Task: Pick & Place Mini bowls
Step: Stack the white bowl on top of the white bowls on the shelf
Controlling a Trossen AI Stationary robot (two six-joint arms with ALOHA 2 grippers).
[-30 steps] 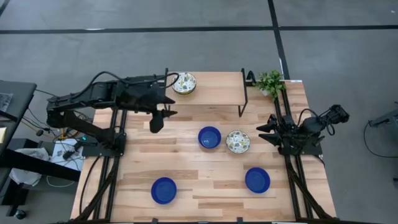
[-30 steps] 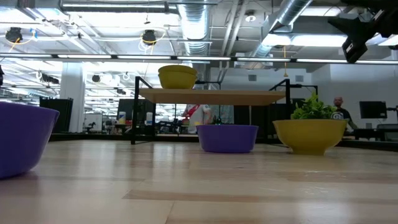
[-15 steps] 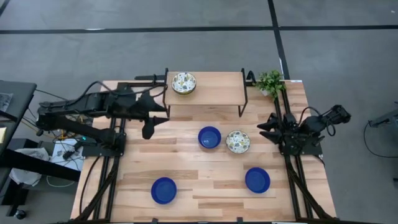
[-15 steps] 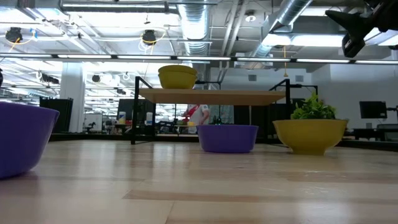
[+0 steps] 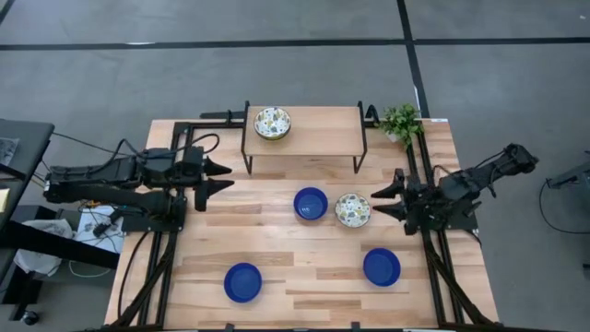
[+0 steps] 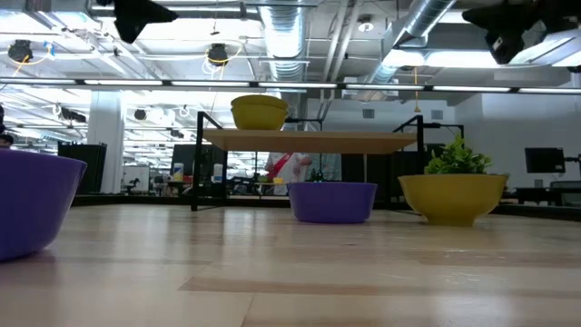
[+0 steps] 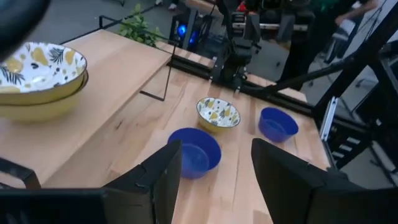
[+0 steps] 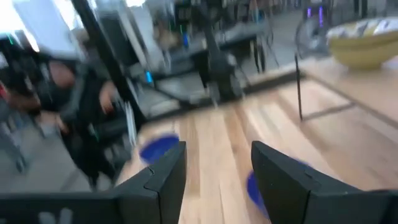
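The left arm is folded back at the table's left edge, its gripper held high, its wrist level. The left gripper (image 5: pixel 219 175) points toward the table's middle with its two fingers spread apart. The right arm is folded at the right edge, elbow raised outward. The right gripper (image 5: pixel 385 199) faces inward, fingers parted too.

Two dark, cable-draped jointed arms

Bright, even overhead light; soft shadows; right wrist view motion-blurred.
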